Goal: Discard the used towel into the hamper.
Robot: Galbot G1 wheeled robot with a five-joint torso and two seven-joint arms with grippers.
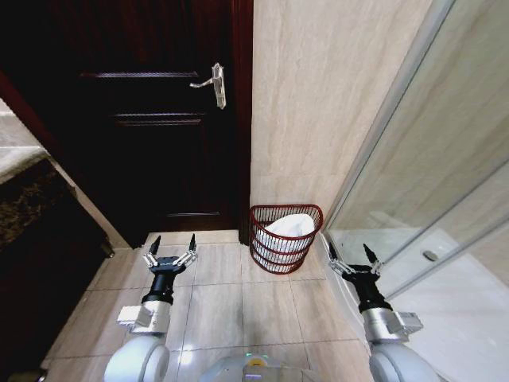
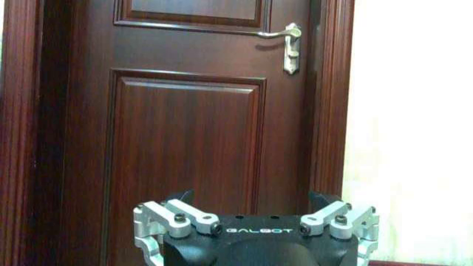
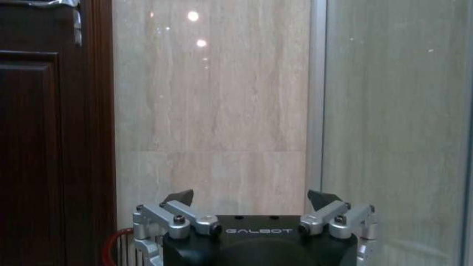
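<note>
Towel: white, lying bunched inside the hamper, its top fold heaped up to about the rim at the back. Reads as soft, limp cloth, light, no stiffness, not fragile. It would sag and drape from any pinch point. If it had to be taken up again, the raised fold near the rim looks the easiest place to pinch, well clear of the ribs.

Hamper: small half-round basket of thin reddish-brown ribs, openwork, narrowing toward the base. Stands upright on the floor tiles, against the beige wall, between the dark wooden door and the glass shower partition. Probably light and easily nudged; thin ribs could snag a fingertip. A sliver of its rim shows low in the right wrist view.

Left end effector: fingers spread wide, holding nothing, well above the floor in front of the door, left of the hamper and apart from it.

Right end effector: fingers spread wide, empty, just right of the hamper, near the partition, not touching the basket.

Judgement: towel already sits in the hamper; task looks essentially done.
</note>
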